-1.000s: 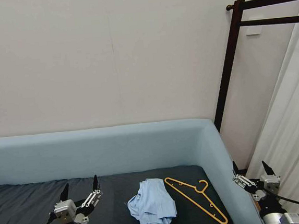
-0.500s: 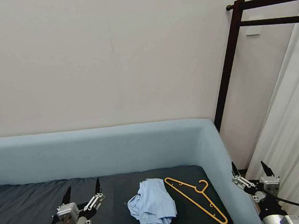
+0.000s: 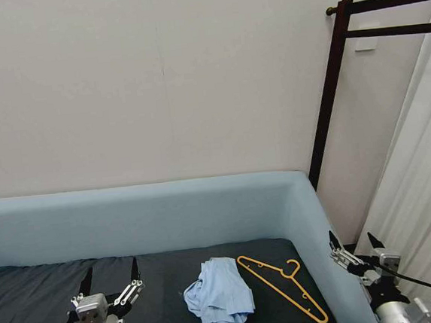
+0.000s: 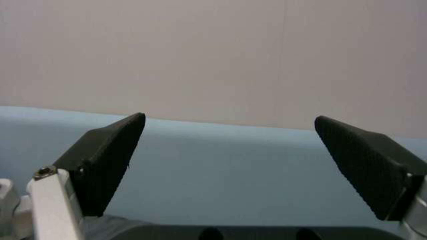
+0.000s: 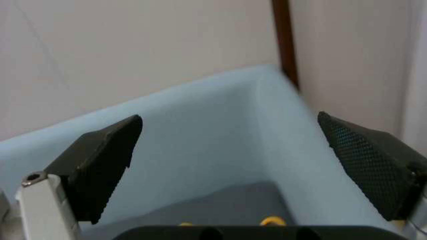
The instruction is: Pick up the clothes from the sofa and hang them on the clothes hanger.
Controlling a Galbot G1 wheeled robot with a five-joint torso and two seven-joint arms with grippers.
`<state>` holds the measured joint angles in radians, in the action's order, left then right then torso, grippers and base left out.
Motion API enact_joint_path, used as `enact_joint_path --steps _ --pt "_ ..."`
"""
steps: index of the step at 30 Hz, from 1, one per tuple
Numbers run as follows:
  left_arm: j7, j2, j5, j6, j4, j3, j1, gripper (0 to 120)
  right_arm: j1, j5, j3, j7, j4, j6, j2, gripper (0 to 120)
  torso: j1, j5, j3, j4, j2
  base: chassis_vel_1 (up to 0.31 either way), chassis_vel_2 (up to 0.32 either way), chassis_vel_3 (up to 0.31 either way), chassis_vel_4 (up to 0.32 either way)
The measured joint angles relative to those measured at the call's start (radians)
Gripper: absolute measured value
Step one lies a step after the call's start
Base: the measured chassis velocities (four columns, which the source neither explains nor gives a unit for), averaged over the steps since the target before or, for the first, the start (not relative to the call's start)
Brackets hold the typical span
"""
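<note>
- While both arms sit low in the head view, left gripper (image 3: 111, 267) is at lower left over the sofa (image 3: 167, 211) seat, fingers spread wide, holding nothing.
- Lower right: right gripper (image 3: 350, 237), past the sofa's end arm, fingers wide apart, empty too.
- Bottom centre: crumpled light blue garment (image 3: 220, 297) on the dark seat, between the grippers.
- Just right of it, orange hanger (image 3: 282, 278) lies flat.
- Upper right: dark wooden clothes rack (image 3: 329, 83) behind the sofa.

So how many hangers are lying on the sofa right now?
1: an orange hanger lies flat on the sofa seat, just right of the crumpled blue shirt, near the right armrest. More could be hidden under the shirt.
</note>
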<state>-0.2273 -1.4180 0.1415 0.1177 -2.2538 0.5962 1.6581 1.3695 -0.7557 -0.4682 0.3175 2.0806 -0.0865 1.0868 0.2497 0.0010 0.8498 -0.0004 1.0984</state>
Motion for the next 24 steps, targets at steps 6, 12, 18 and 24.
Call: enact_joint_path --steps 6,12,18,24 --pt "-0.001 0.013 0.012 0.023 0.024 0.095 0.020 100 -0.243 -0.259 0.207 0.089 -0.094 -0.178 -0.007 100 0.000 -0.0002 0.000 0.0004 0.000 0.000 0.000 0.000 0.000" --pt "0.000 0.022 0.030 0.029 0.061 0.155 0.030 100 -0.424 -0.426 0.347 0.139 -0.293 -0.329 0.034 100 0.000 -0.0002 0.000 0.0003 0.000 0.000 0.000 0.000 0.000" --pt "-0.001 0.010 0.036 0.032 0.072 0.178 0.039 100 -0.563 -0.562 0.411 0.155 -0.550 -0.418 0.125 100 0.000 -0.0002 0.000 0.0002 0.000 0.000 0.000 0.000 0.000" --pt "-0.002 -0.001 0.030 0.046 0.059 0.184 0.060 100 -0.615 -0.509 0.410 0.115 -0.732 -0.431 0.229 100 0.000 -0.0002 0.000 0.0001 0.000 0.000 0.000 0.000 0.000"
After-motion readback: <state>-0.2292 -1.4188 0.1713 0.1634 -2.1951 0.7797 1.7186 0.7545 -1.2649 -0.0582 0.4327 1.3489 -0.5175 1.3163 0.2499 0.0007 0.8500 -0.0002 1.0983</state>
